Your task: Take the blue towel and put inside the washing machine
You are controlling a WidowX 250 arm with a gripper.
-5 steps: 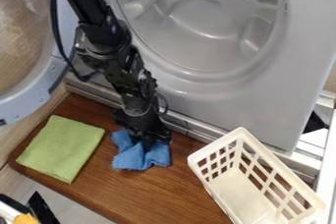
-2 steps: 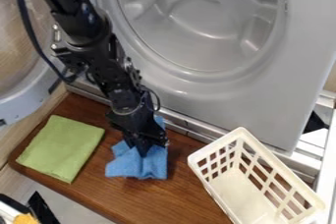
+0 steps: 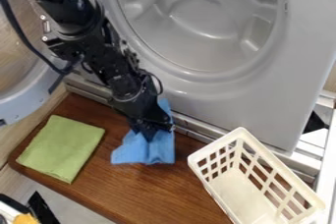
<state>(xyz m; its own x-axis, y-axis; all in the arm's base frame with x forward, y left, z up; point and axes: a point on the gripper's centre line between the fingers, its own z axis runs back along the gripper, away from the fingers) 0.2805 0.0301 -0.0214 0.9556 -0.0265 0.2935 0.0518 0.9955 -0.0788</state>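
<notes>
- One gripper, black, on one black arm that comes in from the far left and slants down toward the middle of the wooden surface.
- Its fingers are clenched on the blue towel, with cloth bunched around their tips.
- One blue towel, the task's thing: outside the washing machine, left of centre, spread in folds on the near side of the gripper; one more bit of it shows on the far side, beside the machine's lower edge.
- Two towels in all, counting one green towel, folded flat at the left of the wooden surface, near the blue one but apart from it.
- One washing machine, grey, taking up the far side, with one round opening facing the camera.
- One round door, swung open at the far left, partly behind the arm.
- One basket, off-white with a grid of holes in its walls, at the near right, apart from both towels.
- One wooden surface, brown, under both towels.
- One yellow thing in the near left corner, with one black piece just right of it; I cannot tell what either is.
</notes>
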